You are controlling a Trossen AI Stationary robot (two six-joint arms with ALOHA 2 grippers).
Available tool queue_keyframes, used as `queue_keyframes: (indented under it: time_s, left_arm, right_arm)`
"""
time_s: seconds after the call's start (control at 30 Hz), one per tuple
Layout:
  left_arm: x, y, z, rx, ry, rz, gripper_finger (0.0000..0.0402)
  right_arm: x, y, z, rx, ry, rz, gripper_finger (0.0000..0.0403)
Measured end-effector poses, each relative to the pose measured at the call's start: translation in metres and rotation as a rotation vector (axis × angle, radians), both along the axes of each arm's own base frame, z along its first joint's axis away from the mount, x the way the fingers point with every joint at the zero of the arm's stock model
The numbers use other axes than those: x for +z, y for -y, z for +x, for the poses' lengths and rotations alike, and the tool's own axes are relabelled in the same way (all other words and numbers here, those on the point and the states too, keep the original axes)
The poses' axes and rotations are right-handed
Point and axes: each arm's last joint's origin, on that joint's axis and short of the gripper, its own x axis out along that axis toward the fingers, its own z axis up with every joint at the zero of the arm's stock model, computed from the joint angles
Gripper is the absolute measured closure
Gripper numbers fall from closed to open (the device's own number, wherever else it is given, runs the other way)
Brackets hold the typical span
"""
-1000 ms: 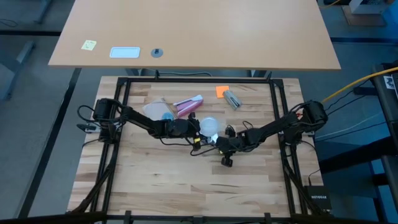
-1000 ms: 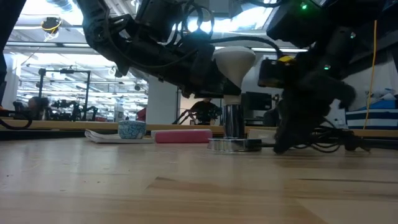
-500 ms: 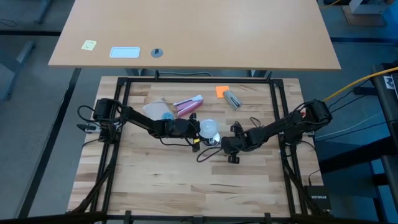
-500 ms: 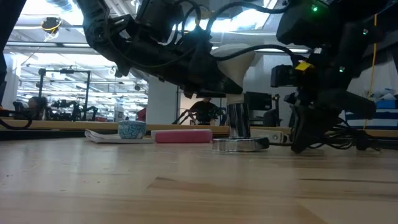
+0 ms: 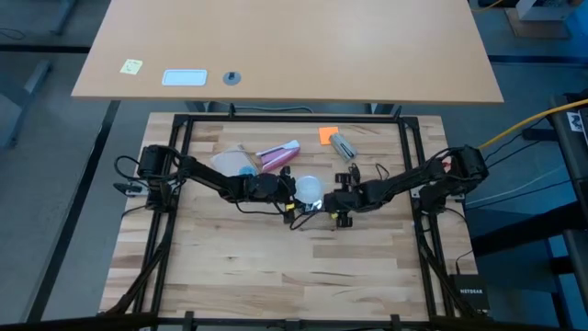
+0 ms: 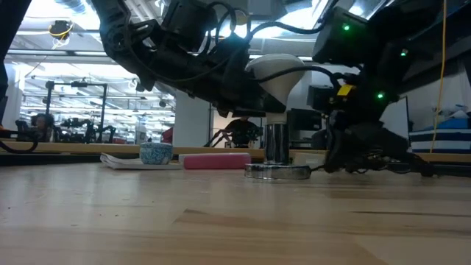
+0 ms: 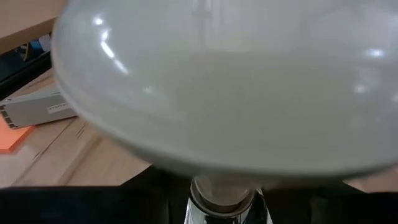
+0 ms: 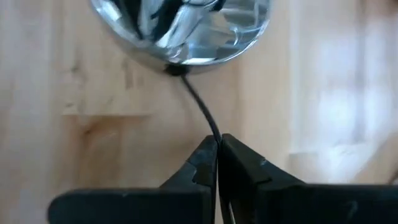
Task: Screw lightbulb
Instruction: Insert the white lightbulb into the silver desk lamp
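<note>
The frosted-white lightbulb [image 5: 310, 188] [image 6: 276, 70] stands upright near the table's middle, its screw base down in the silvery socket [image 6: 277, 147]. The socket's round foot [image 6: 278, 171] rests on the wood. My left gripper [image 5: 289, 190] reaches in from the left and is shut on the lightbulb, which fills the left wrist view [image 7: 217, 81]. My right gripper [image 5: 337, 204] [image 8: 217, 146] stands just right of the socket [image 8: 186, 25], pointing steeply down, shut on the socket's thin black cord [image 8: 199, 106]. My left gripper holds the lightbulb low on its taper [image 7: 224, 180], below the globe, one dark finger on each side. It comes nearly level from the table's left. The contact itself is hidden under the globe. The lightbulb stays upright on the socket. My right gripper pinches the black cord [image 8: 213, 134] between its two fingertips, a short way from where the cord leaves the socket's foot. The fingers come slanting down from the table's right. The cord runs fairly straight from foot to fingers, low over the wood.
Behind the lightbulb lie a pink-and-white tube [image 5: 277, 154], a blue-patterned cup [image 6: 156, 153] and a flat whitish piece [image 5: 230, 161]. An orange note [image 5: 328, 135] and a grey block [image 5: 344, 147] sit at the far right. Black frame rails [image 5: 179, 184] border the table; bare wood lies toward the near edge.
My right gripper has swung toward the table's right, then come back toward the socket and the far edge, rolling its wrist on the way. The lightbulb, the socket and my left gripper have kept their places.
</note>
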Motion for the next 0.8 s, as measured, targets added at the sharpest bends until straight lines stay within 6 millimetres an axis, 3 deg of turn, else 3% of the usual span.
queue_keyframes:
  time_s: [0.53, 0.8]
  left_arm:
    - [-0.001, 0.000, -0.001, -0.004, -0.019, 0.000, 0.0251]
    - [-0.001, 0.000, -0.001, -0.003, -0.020, -0.001, 0.0251]
  right_arm:
    - [0.006, 0.016, 0.010, 0.068, 0.049, -0.155, 0.0364]
    - [0.006, 0.015, 0.010, 0.018, 0.079, -0.100, 0.0284]
